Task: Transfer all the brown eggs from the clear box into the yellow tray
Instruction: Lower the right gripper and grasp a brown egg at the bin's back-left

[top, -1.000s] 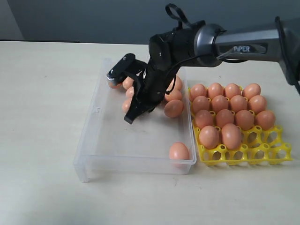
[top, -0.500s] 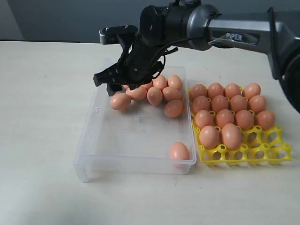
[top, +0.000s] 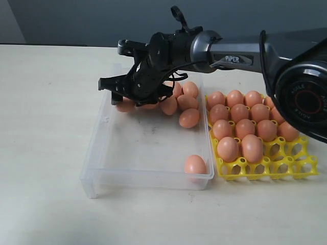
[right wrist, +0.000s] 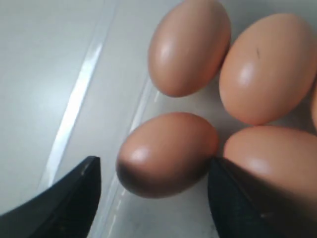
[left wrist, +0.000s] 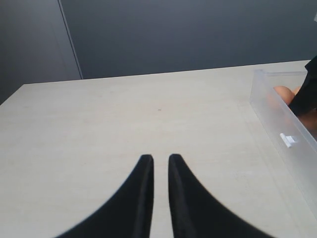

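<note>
R end: right gripper (right wrist: 153, 168) jaws wide, straddling one smooth orange-brown oval egg (right wrist: 166, 153), no grip yet.
Egg loc: far-left corner of shallow clear plastic box (top: 97, 168), against the wall.
Risk 1: wall-side finger (right wrist: 74, 198) could snag the wall on closing, so the box shifts.
Risk 2: neighbour egg (right wrist: 267, 158) touches the other finger; may get pinched or knocked.
L end: left gripper (left wrist: 157, 161) jaws nearly together, empty, over table (left wrist: 99, 114).
Dest: bright yellow plastic egg tray (top: 301, 168), front cups free.

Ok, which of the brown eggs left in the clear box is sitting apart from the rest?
The brown egg in the near corner of the clear box, beside the yellow tray; the rest bunch at the far end.
</note>
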Controlling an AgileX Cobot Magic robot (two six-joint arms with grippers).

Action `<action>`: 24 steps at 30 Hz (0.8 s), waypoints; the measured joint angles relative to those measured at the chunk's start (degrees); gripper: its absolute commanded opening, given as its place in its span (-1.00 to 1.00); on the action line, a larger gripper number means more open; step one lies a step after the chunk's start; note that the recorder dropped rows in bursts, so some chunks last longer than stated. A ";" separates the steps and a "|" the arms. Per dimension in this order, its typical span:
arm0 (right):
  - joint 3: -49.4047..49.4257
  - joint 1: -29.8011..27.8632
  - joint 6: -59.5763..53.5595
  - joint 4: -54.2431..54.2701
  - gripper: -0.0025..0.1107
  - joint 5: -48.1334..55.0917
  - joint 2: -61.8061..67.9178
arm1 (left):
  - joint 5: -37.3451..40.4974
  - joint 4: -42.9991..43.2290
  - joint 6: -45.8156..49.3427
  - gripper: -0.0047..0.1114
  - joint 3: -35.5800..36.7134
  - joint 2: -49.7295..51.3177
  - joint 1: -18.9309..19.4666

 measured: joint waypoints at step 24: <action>-0.35 0.00 3.85 2.57 -0.81 -4.35 2.52 | 0.00 0.00 0.00 -0.71 0.00 0.00 0.00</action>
